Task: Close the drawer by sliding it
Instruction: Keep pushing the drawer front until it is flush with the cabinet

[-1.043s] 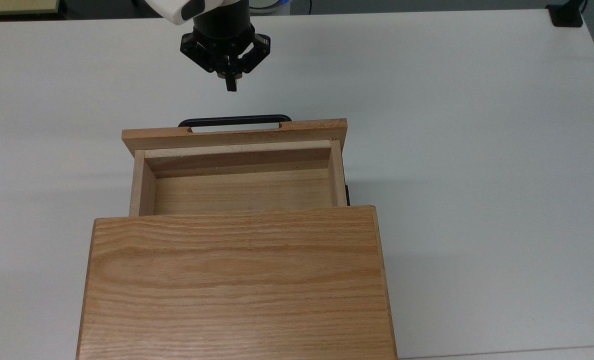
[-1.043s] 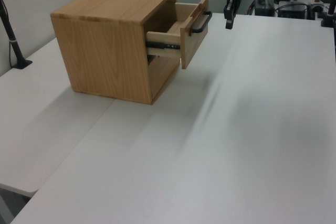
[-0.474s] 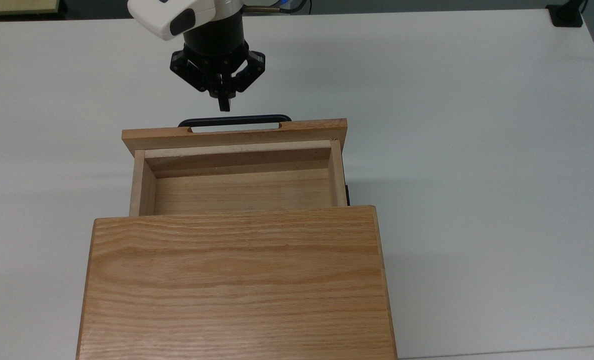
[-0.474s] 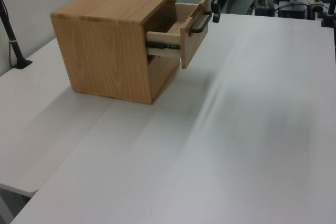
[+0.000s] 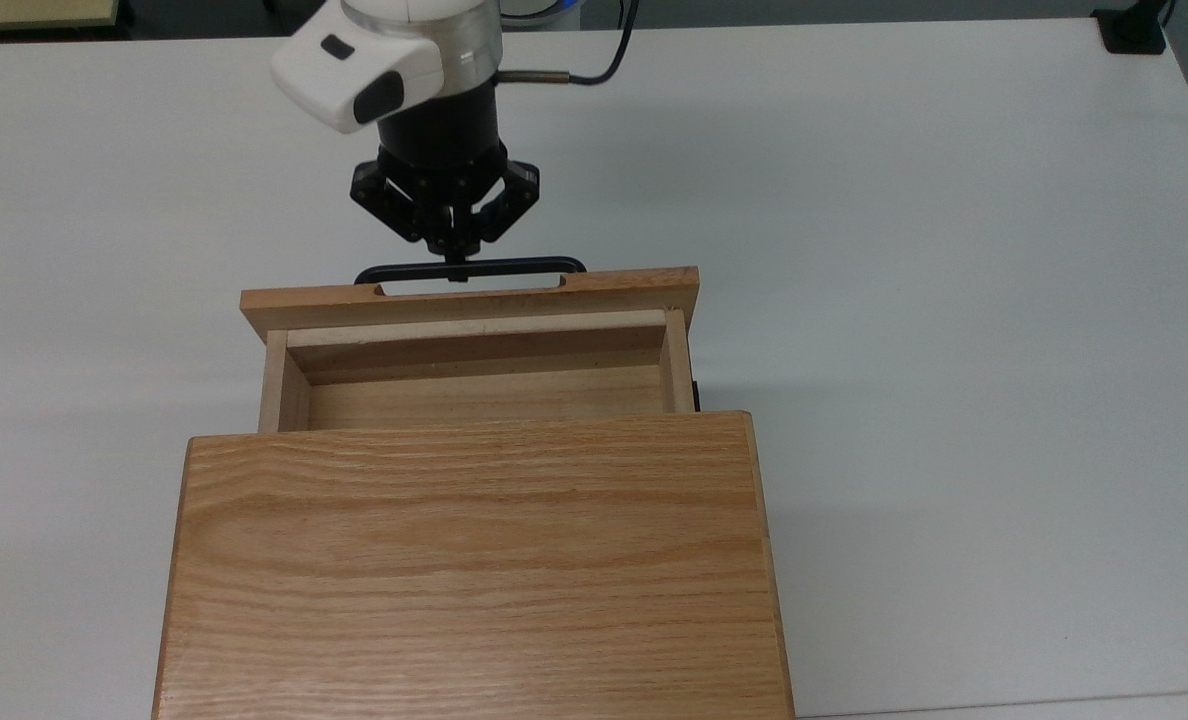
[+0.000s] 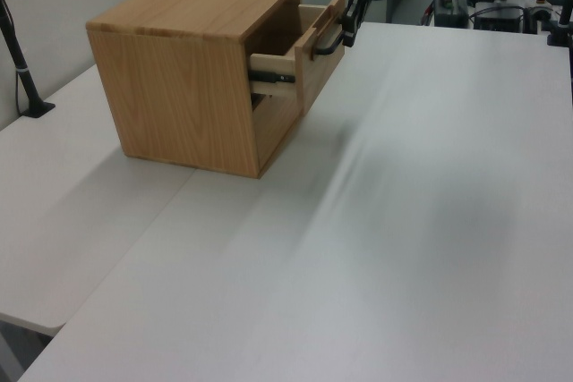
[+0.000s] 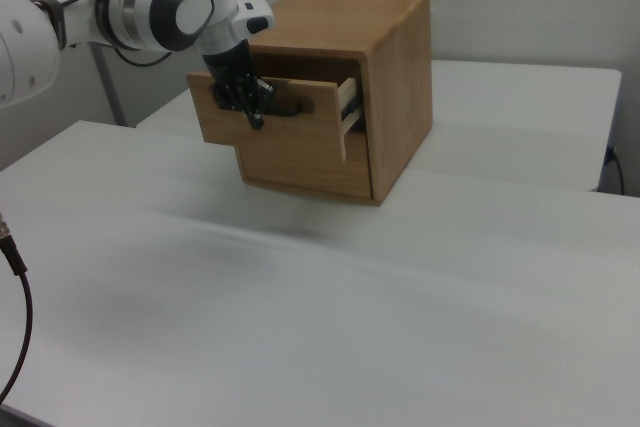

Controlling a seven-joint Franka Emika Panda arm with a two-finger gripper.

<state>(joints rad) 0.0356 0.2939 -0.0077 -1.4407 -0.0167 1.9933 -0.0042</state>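
Black two-finger gripper [image 5: 457, 262], fingers pinched together w/ nothing between, tip pressed on thin black bar handle [image 5: 514, 267] of light oak drawer [image 5: 474, 300]. Drawer sticks partway out of broad oak cabinet [image 5: 469, 570] on white table [image 5: 954, 300]. Roughly mid-task, I'd say: rest of slide-in left to push.

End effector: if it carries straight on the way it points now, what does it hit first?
The end effector points at the drawer front and sits at the black handle, apparently touching it. It would meet the handle first, then the front panel.
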